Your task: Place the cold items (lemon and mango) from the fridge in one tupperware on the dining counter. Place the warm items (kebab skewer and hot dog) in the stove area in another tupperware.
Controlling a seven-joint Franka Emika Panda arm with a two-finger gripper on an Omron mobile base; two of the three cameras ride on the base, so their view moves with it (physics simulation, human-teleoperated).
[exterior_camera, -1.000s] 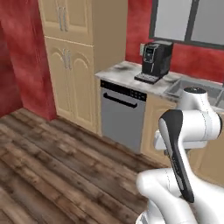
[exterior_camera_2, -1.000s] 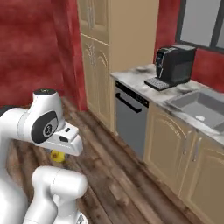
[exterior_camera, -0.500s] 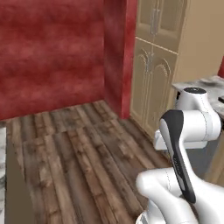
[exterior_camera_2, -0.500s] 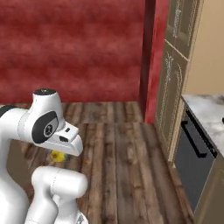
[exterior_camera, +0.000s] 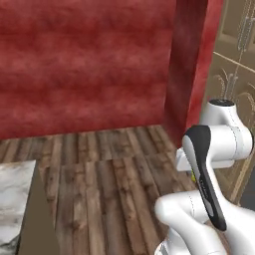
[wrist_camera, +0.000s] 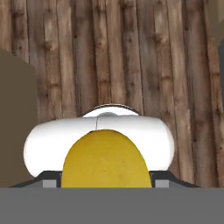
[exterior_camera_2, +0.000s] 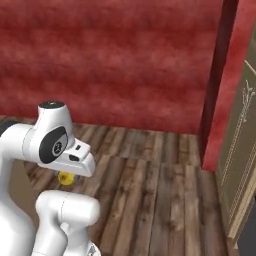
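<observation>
My gripper (wrist_camera: 106,175) is shut on a smooth yellow fruit that looks like the lemon (wrist_camera: 105,159); it bulges up at the bottom of the hand view between the fingertips. In the right base view the lemon (exterior_camera_2: 65,177) peeks out yellow under the hand, tucked low against the robot's white body, with the gripper (exterior_camera_2: 67,175) around it. Below the hand lies plank floor. The mango, kebab skewer, hot dog and tupperware are out of view.
A red wall (exterior_camera: 84,64) fills the back, with a red pillar (exterior_camera: 191,69) and beige cabinet doors (exterior_camera_2: 240,150) to the right. Dark wooden floor (exterior_camera_2: 150,175) lies ahead. A marble counter corner (exterior_camera: 12,199) with a brown side panel (exterior_camera: 37,219) stands at the lower left.
The whole scene has swept rightwards as the base turns: coffee machine and nearly all of the dishwasher have left the views and the red wall has come in. The arm's pose and its hold are unchanged.
</observation>
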